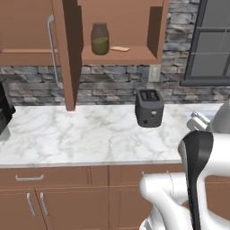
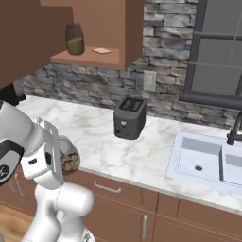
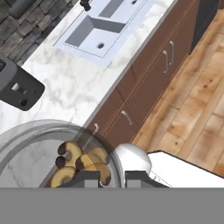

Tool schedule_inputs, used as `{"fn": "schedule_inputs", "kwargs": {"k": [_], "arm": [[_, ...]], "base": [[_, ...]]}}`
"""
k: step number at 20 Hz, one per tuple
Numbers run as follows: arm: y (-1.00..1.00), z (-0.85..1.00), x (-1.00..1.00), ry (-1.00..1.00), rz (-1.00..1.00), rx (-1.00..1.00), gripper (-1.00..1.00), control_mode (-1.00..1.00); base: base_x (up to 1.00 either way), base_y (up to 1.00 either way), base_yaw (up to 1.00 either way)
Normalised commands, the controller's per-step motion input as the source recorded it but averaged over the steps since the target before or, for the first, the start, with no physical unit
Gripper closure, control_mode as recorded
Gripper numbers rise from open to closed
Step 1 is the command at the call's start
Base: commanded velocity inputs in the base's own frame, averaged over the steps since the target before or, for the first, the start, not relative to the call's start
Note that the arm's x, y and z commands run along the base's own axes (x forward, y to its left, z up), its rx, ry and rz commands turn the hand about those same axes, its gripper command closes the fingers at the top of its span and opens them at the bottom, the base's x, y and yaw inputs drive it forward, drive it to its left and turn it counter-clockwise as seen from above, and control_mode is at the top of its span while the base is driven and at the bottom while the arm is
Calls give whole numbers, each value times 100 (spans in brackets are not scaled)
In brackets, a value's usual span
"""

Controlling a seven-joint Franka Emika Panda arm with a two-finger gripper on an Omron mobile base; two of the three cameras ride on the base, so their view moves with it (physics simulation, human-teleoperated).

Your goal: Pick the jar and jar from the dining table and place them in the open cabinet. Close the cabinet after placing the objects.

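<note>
While the pincer (image 3: 108,177) pinches the brown-chunk jar (image 2: 69,159) low beside the toaster (image 2: 128,118), lifting it could clip the cabinet (image 2: 120,54) shelf edge or knock the green-filled jar (image 2: 74,39) standing there.

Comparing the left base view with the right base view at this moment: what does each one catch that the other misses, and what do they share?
Left base view alone: the cabinet's open door with its silver bar handle, and a dark appliance at the left edge.

Right base view alone: the sink, the faucet, and the jar of brown chunks held at the arm's hand.

Both: the olive-filled jar on the cabinet shelf, a small flat tan item beside it, the toaster, the marble counter and the window.
</note>
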Motion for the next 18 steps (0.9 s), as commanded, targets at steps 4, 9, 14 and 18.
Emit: {"fn": "schedule_inputs", "kwargs": {"k": [4,9,14,18], "arm": [[0,0,0,0,0,0,100,100],[0,0,0,0,0,0,100,100],[0,0,0,0,0,0,100,100],[0,0,0,0,0,0,100,100]], "base": [[13,48,0],[28,33,0],[40,7,0],[52,0,0]]}}
